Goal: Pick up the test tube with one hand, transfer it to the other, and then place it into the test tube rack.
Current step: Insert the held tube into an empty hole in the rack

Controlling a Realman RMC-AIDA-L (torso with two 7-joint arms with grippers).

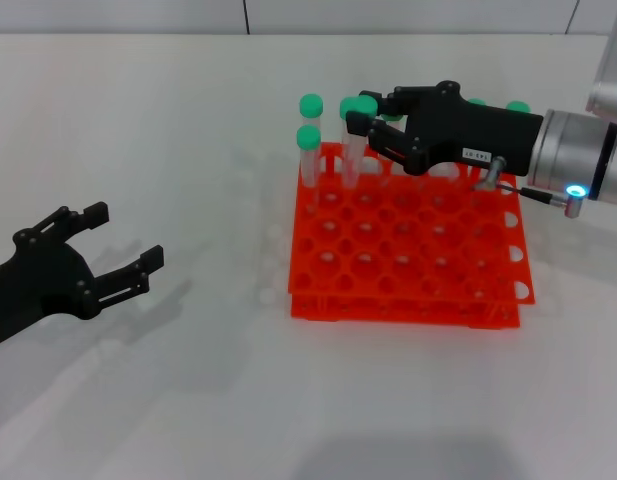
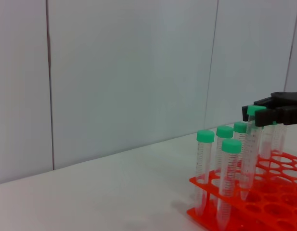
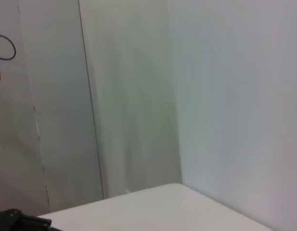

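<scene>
The orange test tube rack [image 1: 408,290] stands right of centre on the white table. My right gripper [image 1: 360,120], black with a white label on a silver-white arm, is over the rack's far left part. It is shut on a test tube [image 1: 355,158] just under its green cap. The tube hangs slightly tilted with its tip down at the rack's holes. The left wrist view shows this tube [image 2: 250,159] held by the right gripper [image 2: 264,114] over the rack [image 2: 278,202]. My left gripper [image 1: 128,237] is open and empty, low over the table at the left.
Several other green-capped tubes [image 1: 309,150] stand in the rack's far rows, close to the held tube; they also show in the left wrist view [image 2: 205,163]. A wall with panel seams runs behind the table.
</scene>
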